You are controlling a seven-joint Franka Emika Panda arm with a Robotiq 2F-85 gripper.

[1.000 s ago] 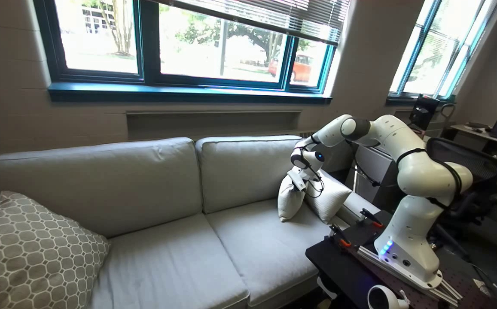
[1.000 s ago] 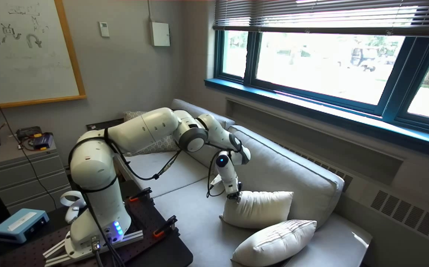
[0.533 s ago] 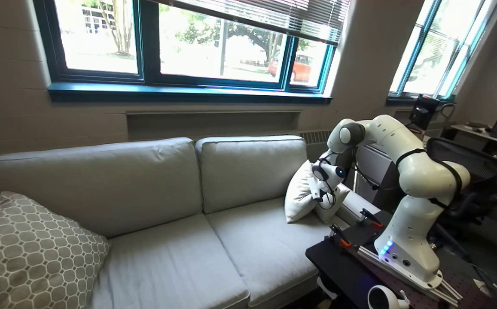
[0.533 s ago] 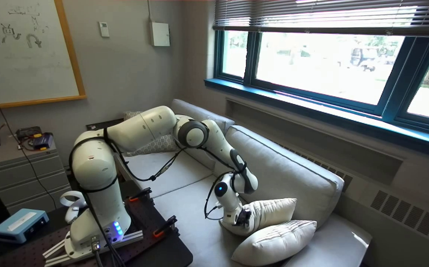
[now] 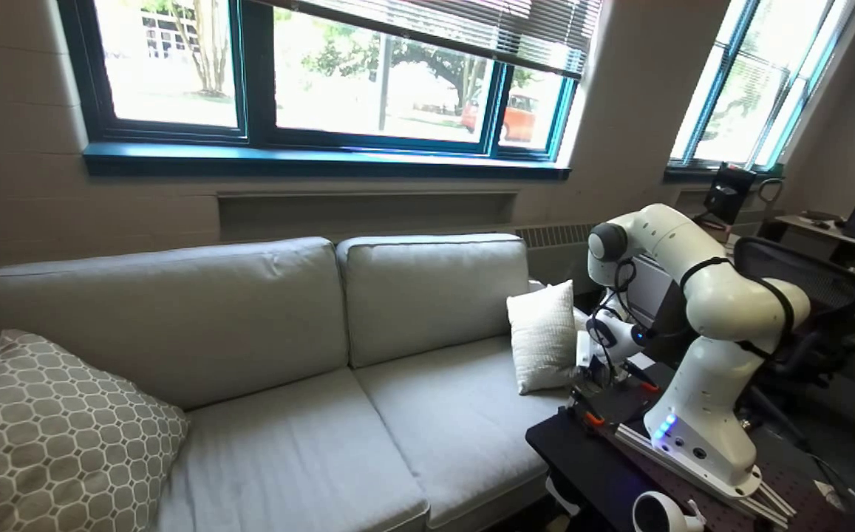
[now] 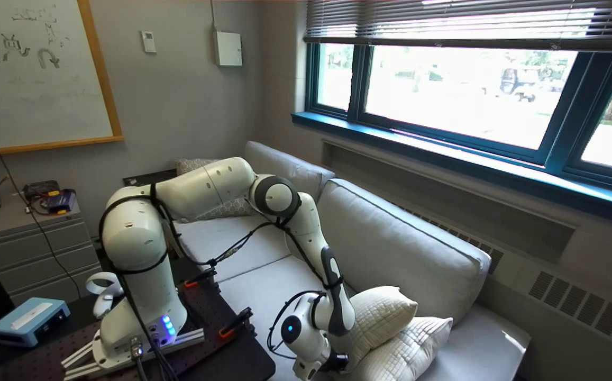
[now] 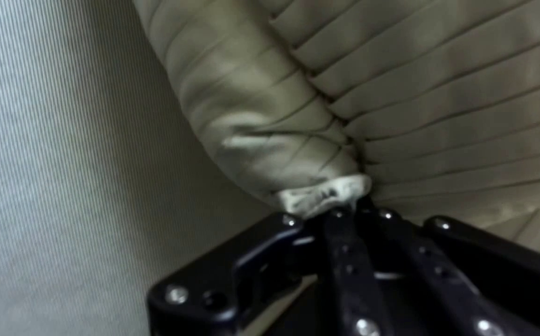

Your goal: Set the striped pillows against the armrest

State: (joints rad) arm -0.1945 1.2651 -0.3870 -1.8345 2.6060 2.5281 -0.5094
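We are pinching the striped pillow (image 6: 382, 312) farther from the armrest (image 6: 479, 344), apparently by a corner, in the closed end effector (image 7: 362, 211), presumably for setting its lean. The second striped pillow (image 6: 416, 345) is lying between it and the armrest, probably bracing it.

I can pick out, in both exterior views, a lattice-patterned pillow (image 5: 65, 436) and a blue-framed window (image 5: 259, 81) with its blinds (image 6: 475, 24) partly lowered, and in an exterior view a tan-framed whiteboard (image 6: 36, 95) with drawings, a grey drawer cabinet (image 6: 30, 254) and a blue box (image 6: 28, 320) on the black desk (image 6: 250, 354).
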